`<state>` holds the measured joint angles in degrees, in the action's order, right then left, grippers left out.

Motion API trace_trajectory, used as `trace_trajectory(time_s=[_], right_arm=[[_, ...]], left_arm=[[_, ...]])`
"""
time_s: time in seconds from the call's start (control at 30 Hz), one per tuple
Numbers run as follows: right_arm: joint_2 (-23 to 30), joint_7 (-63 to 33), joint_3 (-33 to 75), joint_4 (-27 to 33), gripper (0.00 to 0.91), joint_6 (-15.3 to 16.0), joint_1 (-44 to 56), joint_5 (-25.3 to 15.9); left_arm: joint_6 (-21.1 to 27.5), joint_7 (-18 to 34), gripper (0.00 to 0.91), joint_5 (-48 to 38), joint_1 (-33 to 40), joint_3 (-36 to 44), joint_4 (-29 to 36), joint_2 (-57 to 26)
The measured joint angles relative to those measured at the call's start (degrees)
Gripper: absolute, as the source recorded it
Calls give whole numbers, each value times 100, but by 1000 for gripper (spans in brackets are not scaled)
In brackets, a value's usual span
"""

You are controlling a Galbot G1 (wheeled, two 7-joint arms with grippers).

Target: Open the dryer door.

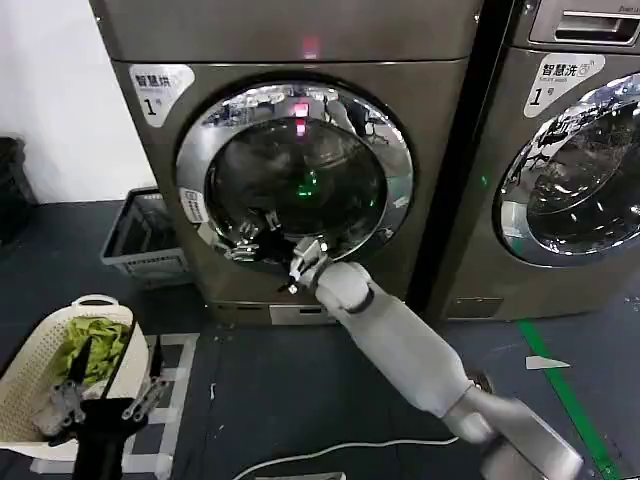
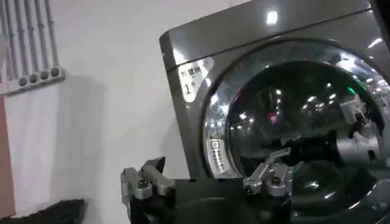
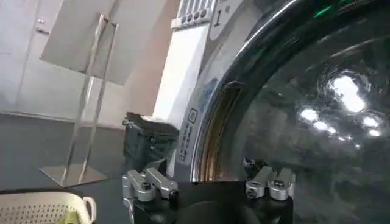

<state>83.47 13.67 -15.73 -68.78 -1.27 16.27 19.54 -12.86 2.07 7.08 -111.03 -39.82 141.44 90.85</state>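
Observation:
The grey dryer's round glass door [image 1: 300, 170] looks shut against the machine's front. My right gripper [image 1: 255, 236] is at the door's lower left rim, open, and nothing is held in it. In the right wrist view the right gripper [image 3: 209, 184] has its fingers spread either side of the chrome rim and handle recess [image 3: 214, 131]. My left gripper [image 1: 105, 385] hangs low at the left above a laundry basket, open and holding nothing. From the left wrist view the left gripper [image 2: 207, 179] faces the door [image 2: 292, 115] from farther off.
A white basket [image 1: 30, 370] with green cloth [image 1: 95, 345] sits on the floor under the left gripper. A grey crate [image 1: 140, 235] stands left of the dryer. A second machine [image 1: 570, 170] stands to the right. A white cable [image 1: 330, 452] and green tape [image 1: 565, 395] lie on the floor.

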Motion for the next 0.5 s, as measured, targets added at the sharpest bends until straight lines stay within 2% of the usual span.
trace_trajectory(time_s=[0.5], right_arm=[[607,25,-7,907,907,-200,-423,-152]], left_arm=[[-125,2,907,91,-117,3,87,28]])
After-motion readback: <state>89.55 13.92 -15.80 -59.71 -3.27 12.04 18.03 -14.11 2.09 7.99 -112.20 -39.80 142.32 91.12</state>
